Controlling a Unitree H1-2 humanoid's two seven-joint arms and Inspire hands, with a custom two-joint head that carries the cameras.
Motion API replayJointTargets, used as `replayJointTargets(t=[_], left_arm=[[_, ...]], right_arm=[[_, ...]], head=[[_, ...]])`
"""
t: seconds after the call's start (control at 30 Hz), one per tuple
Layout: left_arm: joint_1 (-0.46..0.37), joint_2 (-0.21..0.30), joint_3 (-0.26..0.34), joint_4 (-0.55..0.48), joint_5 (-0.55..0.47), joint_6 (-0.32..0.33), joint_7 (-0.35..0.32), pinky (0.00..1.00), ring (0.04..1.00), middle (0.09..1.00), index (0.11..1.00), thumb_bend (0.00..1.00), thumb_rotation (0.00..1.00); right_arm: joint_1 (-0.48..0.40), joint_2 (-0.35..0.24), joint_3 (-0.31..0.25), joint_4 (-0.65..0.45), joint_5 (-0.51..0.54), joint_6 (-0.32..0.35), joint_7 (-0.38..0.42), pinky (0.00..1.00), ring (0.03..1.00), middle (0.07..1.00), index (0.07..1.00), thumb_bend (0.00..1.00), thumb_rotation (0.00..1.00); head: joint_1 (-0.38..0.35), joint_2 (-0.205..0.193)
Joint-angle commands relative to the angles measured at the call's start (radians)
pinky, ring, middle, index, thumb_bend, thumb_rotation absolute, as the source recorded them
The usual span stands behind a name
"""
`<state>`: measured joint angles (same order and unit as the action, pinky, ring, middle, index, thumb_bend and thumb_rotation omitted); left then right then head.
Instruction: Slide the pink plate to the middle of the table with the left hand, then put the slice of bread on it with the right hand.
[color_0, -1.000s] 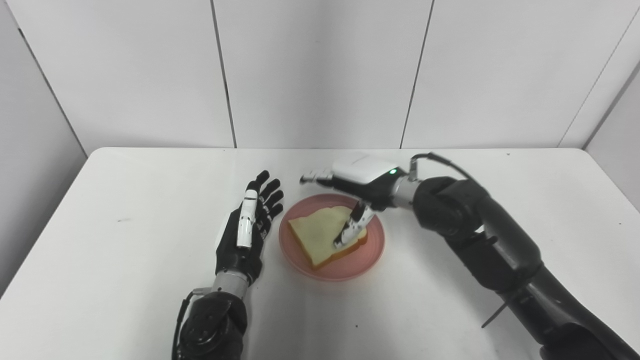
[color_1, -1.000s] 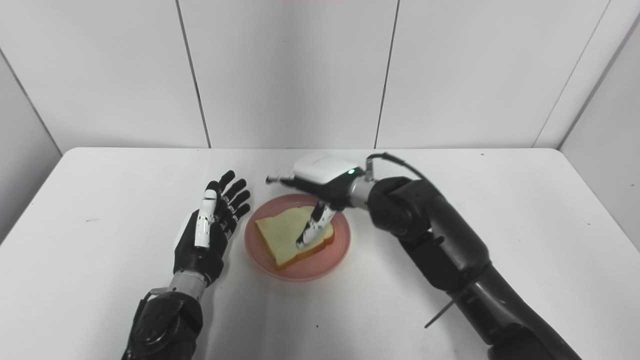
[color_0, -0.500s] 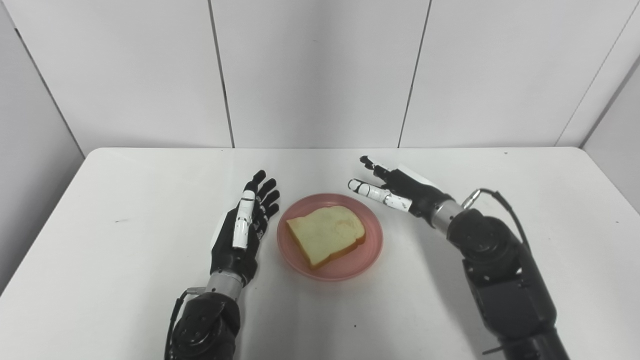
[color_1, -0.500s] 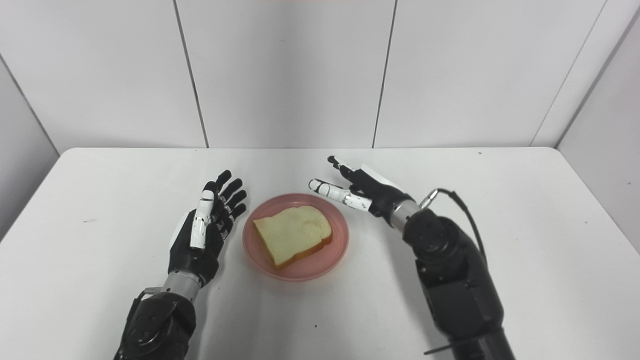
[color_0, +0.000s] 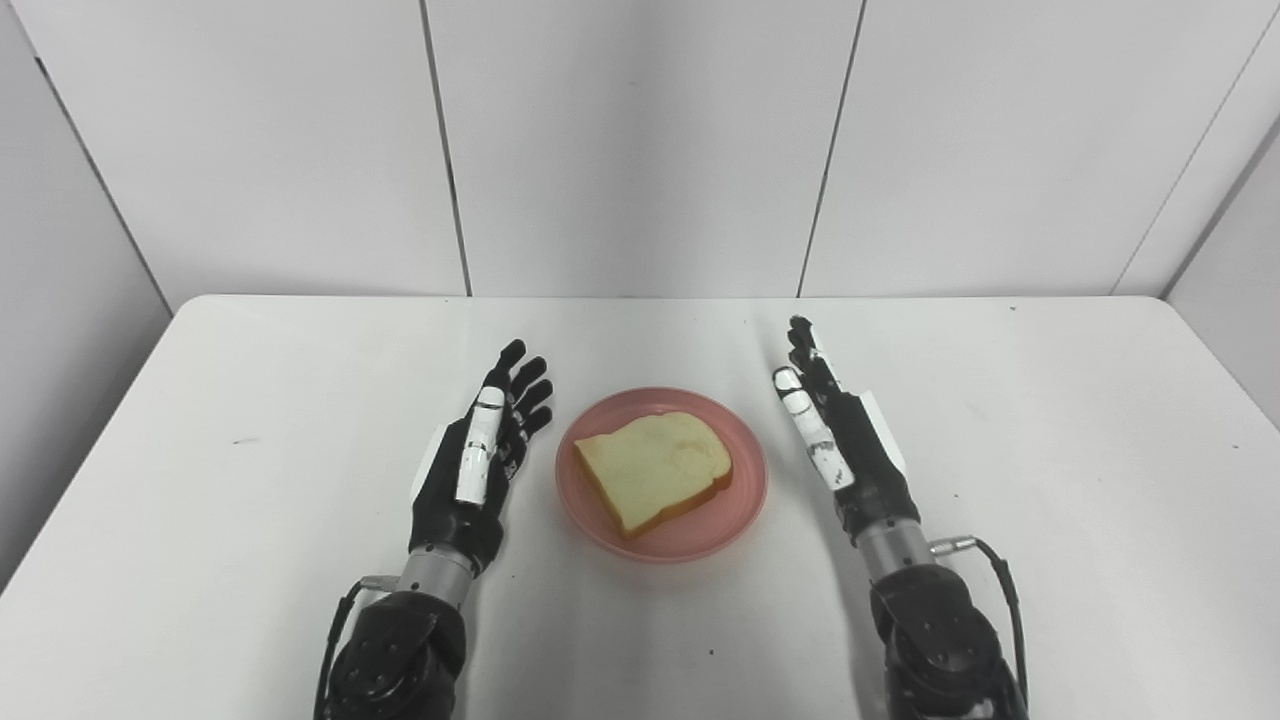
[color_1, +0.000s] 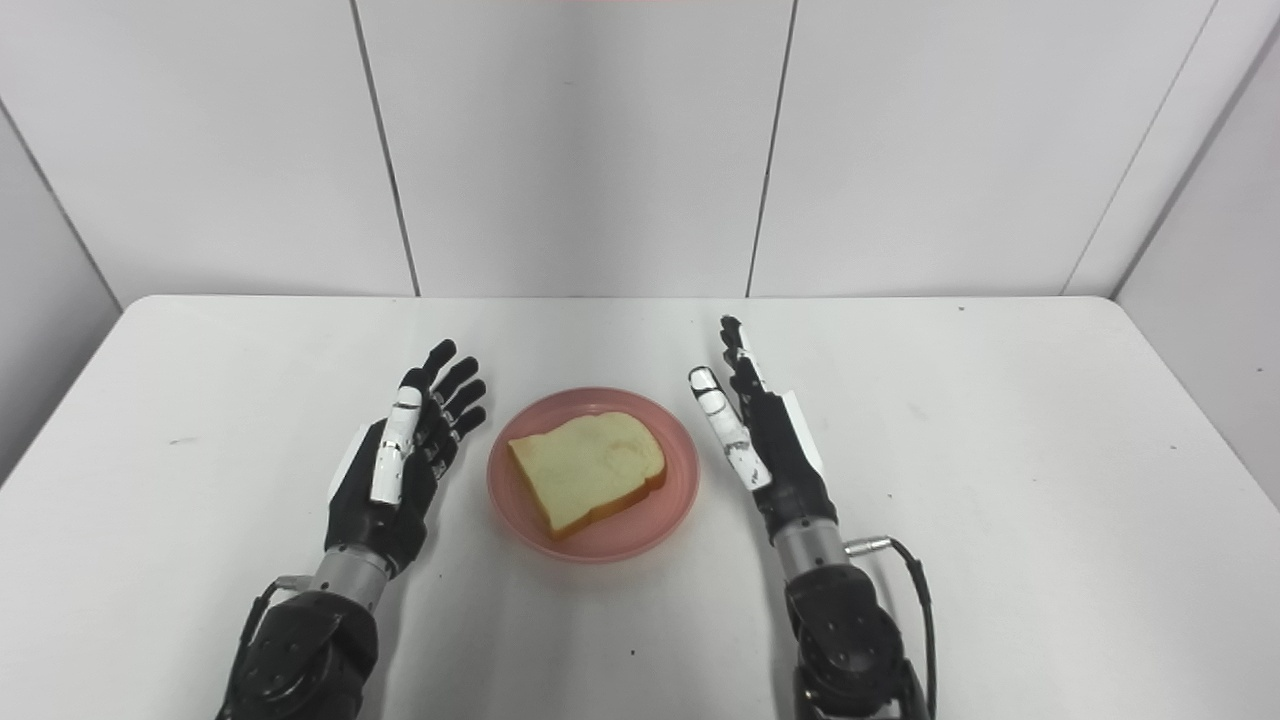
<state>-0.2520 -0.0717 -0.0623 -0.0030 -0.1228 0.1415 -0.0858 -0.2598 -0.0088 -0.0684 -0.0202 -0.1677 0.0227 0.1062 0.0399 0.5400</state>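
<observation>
The slice of bread (color_0: 654, 470) lies on the pink plate (color_0: 745, 500) mid-table, so both the left hand (color_0: 478, 465) and right hand (color_0: 845, 450), open and empty, should just keep clear, though the job looks done.

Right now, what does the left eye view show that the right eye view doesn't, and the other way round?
Only the left eye view shows more of the grey side wall at the table's left edge. Only the right eye view shows more of the side wall at the right. Both show the slice of bread lying on the pink plate mid-table, with the left robot hand and right robot hand open on either side, clear of the plate, holding nothing.
</observation>
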Motion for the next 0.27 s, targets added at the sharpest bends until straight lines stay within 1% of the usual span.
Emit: replayJointTargets(t=[0.0, 0.03, 0.1, 0.23], left_arm=[[-0.011, -0.001, -0.011, -0.010, 0.037, -0.077, 0.004, 0.93, 0.939, 0.958, 0.956, 0.46, 1.00], [-0.009, -0.004, -0.015, -0.006, 0.049, -0.094, 0.011, 0.94, 0.950, 0.965, 0.962, 0.46, 1.00], [-0.007, -0.008, -0.019, 0.005, 0.064, -0.127, 0.015, 0.95, 0.965, 0.978, 0.974, 0.45, 1.00], [-0.006, -0.022, -0.021, 0.035, 0.088, -0.189, 0.033, 0.96, 0.975, 0.990, 0.983, 0.44, 1.00]], right_arm=[[-0.004, 0.000, -0.001, -0.039, 0.034, -0.077, -0.025, 1.00, 1.000, 1.000, 1.000, 0.60, 1.00], [0.001, -0.001, 0.001, -0.041, 0.042, -0.079, -0.029, 1.00, 1.000, 1.000, 1.000, 0.58, 1.00], [0.007, -0.002, 0.006, -0.042, 0.055, -0.084, -0.033, 1.00, 1.000, 1.000, 1.000, 0.57, 1.00], [0.026, -0.001, 0.019, -0.058, 0.070, -0.066, -0.039, 1.00, 1.000, 1.000, 1.000, 0.54, 1.00]], head=[[0.001, -0.002], [0.001, -0.002], [0.001, -0.008], [0.001, -0.014]])
